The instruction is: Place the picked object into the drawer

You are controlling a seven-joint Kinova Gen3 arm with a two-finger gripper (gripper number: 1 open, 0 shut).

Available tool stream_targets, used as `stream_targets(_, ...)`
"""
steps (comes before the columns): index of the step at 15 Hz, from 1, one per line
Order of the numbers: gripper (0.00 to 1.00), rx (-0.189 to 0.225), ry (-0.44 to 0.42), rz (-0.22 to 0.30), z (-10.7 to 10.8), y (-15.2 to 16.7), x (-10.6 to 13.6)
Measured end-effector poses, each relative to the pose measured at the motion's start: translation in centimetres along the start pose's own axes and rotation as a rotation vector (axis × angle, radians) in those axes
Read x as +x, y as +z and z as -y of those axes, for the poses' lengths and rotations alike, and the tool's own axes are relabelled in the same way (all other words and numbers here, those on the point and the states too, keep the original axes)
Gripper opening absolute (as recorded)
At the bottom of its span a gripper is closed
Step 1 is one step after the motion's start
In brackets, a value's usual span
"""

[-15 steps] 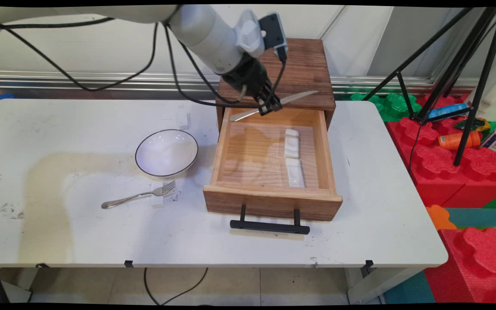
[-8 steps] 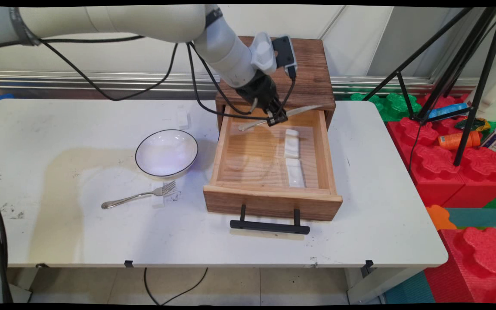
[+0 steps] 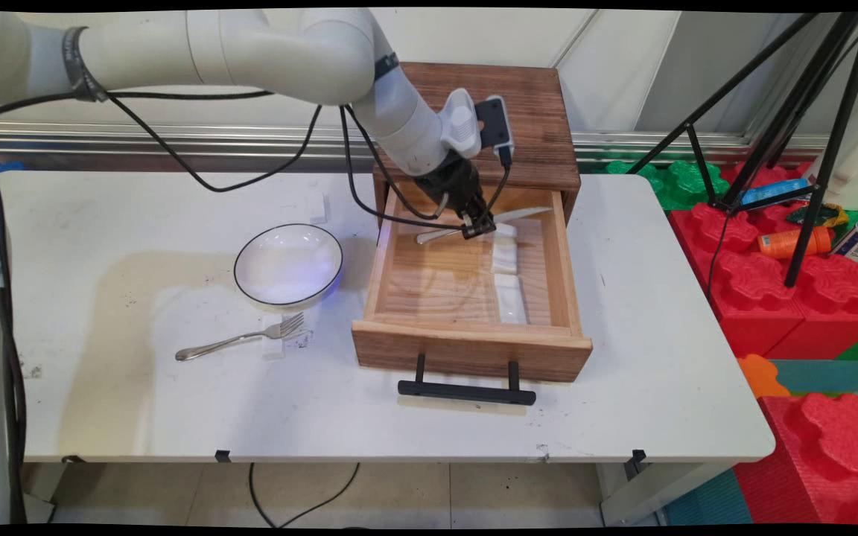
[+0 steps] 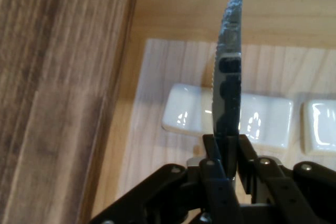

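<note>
You see the pincer (image 3: pixel 478 227) clamped on a silver serrated knife (image 3: pixel 512 217), held edge-up over the open wooden drawer's (image 3: pixel 466 346) far end, with white rests (image 3: pixel 509 290) lying toward 5 o'clock.

The white arm reaches in from the upper left, wrist angled downward, its black gripper (image 3: pixel 478 225) (image 4: pixel 227 148) clamped with fingers closed together.

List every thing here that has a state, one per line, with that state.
gripper: shut on the knife
knife: held above the drawer's back end, blade over a white rest
drawer: pulled open
white rests: lying in the drawer
bowl: upright, empty
fork: lying on the table, tines on a small white rest
</note>
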Motion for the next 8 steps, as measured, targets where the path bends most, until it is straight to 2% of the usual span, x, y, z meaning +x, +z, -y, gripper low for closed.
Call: stream_targets(8,0.00,-0.026,0.005,0.024,-0.2,2.6,-1.1)
